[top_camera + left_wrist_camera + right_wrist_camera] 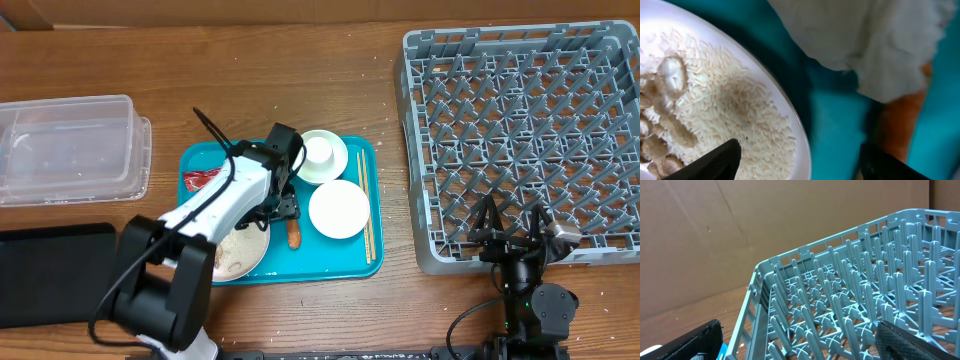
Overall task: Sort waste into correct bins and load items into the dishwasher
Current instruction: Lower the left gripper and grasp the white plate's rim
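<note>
well, left gripper [800,147] gapes over the tray [840,110], tissue [875,45] at one o'clock, plate [771,75] at ten. closing here may nip the plate rim or the sausage [900,125] under the tissue. right gripper [512,228] gapes too, at six o'clock of the rack [412,180].

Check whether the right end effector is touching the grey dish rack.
Cannot tell. Overhead, the open right end effector overlaps the near edge of the dish rack, but height is unreadable; the right wrist view shows no contact point or gap.
</note>
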You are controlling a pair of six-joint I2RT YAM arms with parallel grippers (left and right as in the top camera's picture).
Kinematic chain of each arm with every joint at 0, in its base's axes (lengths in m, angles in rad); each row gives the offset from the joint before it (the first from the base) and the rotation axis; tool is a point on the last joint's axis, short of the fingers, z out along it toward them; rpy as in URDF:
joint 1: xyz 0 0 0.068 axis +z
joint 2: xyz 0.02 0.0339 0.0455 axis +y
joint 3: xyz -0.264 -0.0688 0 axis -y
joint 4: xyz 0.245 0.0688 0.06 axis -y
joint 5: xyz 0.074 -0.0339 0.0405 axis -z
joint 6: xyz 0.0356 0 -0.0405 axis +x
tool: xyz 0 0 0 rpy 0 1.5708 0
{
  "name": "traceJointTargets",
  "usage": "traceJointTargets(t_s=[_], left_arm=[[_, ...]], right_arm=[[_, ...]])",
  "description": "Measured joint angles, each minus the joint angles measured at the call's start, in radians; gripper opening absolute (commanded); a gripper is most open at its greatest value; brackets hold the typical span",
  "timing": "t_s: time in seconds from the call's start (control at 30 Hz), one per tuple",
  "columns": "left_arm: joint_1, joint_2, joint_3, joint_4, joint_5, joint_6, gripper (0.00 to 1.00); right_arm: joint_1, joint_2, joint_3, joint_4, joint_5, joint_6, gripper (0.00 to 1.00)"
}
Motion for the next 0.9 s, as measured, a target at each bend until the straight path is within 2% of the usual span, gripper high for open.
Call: traceJointTargets(t_s=[0.2, 0.3, 0.6, 0.63, 0.7, 0.8, 0.9], left_arm=[[0.001, 0.054, 0.002, 0.002, -0.011, 0.000, 0.70], [0.001, 0.054, 0.002, 0.005, -0.011, -0.003, 0.54], [0.001, 0.058, 0.002, 0.008, -0.019, -0.003, 0.26], [0.001, 0.058, 0.002, 0.008, -0.019, -0.003, 0.18], [0.001, 0.060, 0.002, 0.005, -0.019, 0.000, 0.10], [0.000, 0.060, 0.007, -0.019, -0.018, -0.003, 0.04], [0.000, 0.060, 0.025, -0.043, -0.029, -0.004, 0.04]], right_arm=[[0.000, 0.000, 0.000, -0.001, 0.000, 0.000, 1.00], [0.000, 0.000, 0.000, -0.001, 0.000, 0.000, 1.00], [0.000, 0.000, 0.000, 0.000, 0.000, 0.000, 1.00], [0.000, 0.000, 0.000, -0.001, 0.000, 0.001, 1.00], [0.000, 0.000, 0.000, -0.001, 0.001, 0.000, 1.00], [0.000, 0.000, 0.000, 0.000, 0.000, 0.000, 1.00], [0.000, 0.000, 0.000, 0.000, 0.000, 0.000, 1.00]])
